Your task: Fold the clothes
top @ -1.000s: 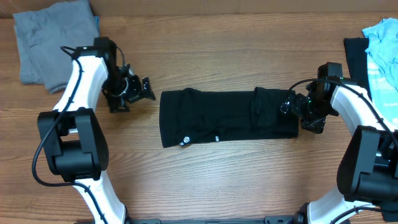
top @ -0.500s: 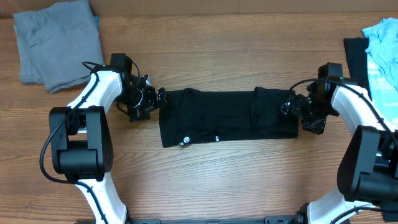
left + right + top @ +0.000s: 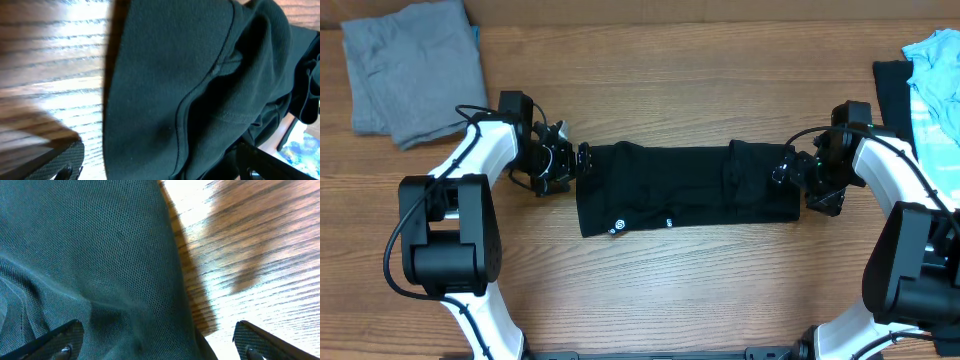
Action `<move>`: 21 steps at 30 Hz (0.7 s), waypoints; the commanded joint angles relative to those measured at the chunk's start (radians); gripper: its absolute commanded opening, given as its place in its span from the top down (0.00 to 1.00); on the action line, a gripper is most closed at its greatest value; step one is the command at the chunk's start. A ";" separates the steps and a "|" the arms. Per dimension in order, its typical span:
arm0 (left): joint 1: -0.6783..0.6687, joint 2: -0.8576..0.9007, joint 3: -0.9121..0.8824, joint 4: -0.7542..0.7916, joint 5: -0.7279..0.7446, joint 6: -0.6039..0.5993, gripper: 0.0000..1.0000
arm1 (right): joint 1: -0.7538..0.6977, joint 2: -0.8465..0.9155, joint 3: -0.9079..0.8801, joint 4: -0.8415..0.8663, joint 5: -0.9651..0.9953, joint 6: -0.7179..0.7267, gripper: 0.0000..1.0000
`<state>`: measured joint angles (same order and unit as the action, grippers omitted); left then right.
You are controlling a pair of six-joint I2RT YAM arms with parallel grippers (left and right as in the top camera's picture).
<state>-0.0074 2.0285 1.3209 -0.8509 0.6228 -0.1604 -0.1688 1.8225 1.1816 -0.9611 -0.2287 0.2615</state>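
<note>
Left arm (image 3: 470,160) and right arm (image 3: 895,170): white curved link shells are joined by black, blocky joint housings (image 3: 440,235). Thin black cables (image 3: 470,108) are looped alongside. Left end effector (image 3: 582,160) and right end effector (image 3: 786,172) are finished black.

Dark garment (image 3: 90,255) fills the left and centre, fine mesh weave visible, a crease crossing its lower left. Wooden table (image 3: 260,255) lies to the right, with a shadow along the cloth's edge. Right gripper (image 3: 160,342) fingertips (image 3: 60,342) spread wide: one over cloth, one over wood.
</note>
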 commanded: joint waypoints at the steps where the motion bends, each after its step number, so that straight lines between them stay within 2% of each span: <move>1: -0.022 0.012 -0.053 -0.004 -0.019 0.018 0.00 | -0.005 -0.031 0.017 0.004 0.003 -0.002 0.00; 17: -0.182 0.014 -0.062 0.146 -0.065 -0.114 0.02 | -0.005 -0.031 0.016 -0.007 0.004 -0.002 0.00; 19: -0.190 0.014 -0.062 0.154 -0.068 -0.117 0.07 | -0.005 -0.031 0.016 -0.007 0.004 -0.002 0.00; 21: -0.190 0.014 -0.062 0.159 -0.087 -0.135 0.18 | -0.005 -0.031 0.016 -0.007 0.004 -0.002 0.00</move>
<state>-0.1825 2.0159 1.2934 -0.6979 0.5980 -0.2600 -0.1688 1.8225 1.1816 -0.9695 -0.2287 0.2615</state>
